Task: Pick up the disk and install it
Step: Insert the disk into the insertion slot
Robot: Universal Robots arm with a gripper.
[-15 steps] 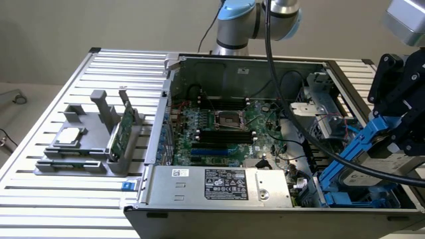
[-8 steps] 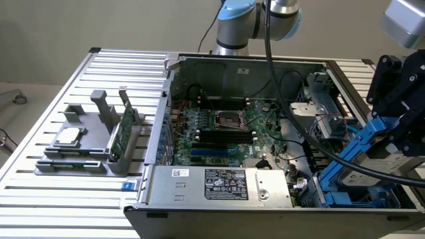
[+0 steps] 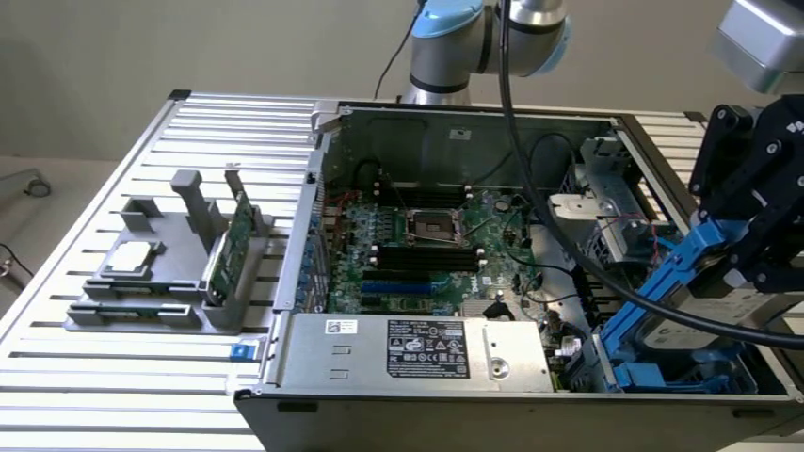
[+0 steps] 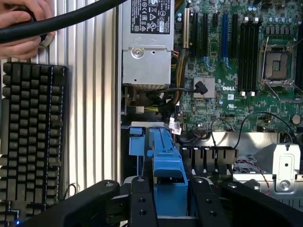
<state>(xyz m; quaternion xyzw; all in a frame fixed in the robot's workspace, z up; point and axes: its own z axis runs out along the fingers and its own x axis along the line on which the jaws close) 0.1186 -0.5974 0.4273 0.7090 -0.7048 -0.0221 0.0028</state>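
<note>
Blue rails of the disk (image 3: 672,273) sit gripped in the hand (image 3: 735,266), tilted over the open computer case (image 3: 453,141).

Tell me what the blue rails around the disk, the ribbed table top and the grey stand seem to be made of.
Blue rails framing the silver-grey disk: probably moulded plastic, uniform colour, soft sheen. Ribbed silver table top: likely aluminium profiles, pale metallic slats with grooves. Matte grey stand holding the green card: looks like plastic, dull and even, though uncertain.

One disk (image 3: 679,268), one computer case (image 3: 477,122), one keyboard (image 4: 31,142), one power supply (image 3: 415,353), one hand (image 4: 21,23)
</note>
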